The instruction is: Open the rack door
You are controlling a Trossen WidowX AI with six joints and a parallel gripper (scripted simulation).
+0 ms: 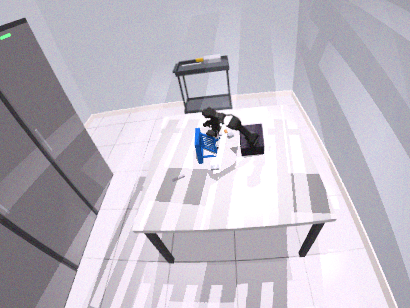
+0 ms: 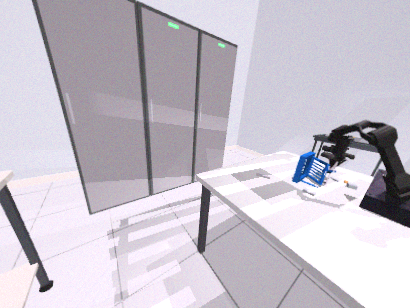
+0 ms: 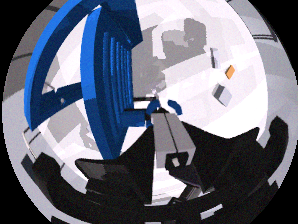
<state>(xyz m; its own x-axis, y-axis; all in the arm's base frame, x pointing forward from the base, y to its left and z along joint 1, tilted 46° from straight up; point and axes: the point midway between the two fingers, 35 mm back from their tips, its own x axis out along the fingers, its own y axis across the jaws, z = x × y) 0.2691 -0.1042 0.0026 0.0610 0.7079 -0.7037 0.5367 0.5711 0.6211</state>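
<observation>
The blue rack frame (image 1: 199, 146) (image 2: 302, 169) (image 3: 37, 82) stands upright on the white table. Its slatted blue door (image 1: 213, 141) (image 2: 318, 170) (image 3: 90, 75) stands out from the frame, partly open, with a gap between them in the wrist view. The gripper (image 1: 215, 137) (image 2: 331, 170) (image 3: 162, 111) is at the door's free side, shut on the blue handle. Blue ends of the handle (image 3: 175, 106) show at the fingertips; its middle is hidden by the fingers, and its exact turn is hard to tell.
A small orange piece (image 1: 226, 131) (image 2: 345, 182) (image 3: 230, 71) and a grey block (image 1: 230, 134) (image 2: 352, 185) (image 3: 222, 95) lie near the arm's dark base (image 1: 252, 145). A pale piece (image 1: 215, 167) (image 2: 308, 192) lies near the rack, and a grey rod (image 1: 178, 177) (image 2: 263, 175) lies beyond it.
</observation>
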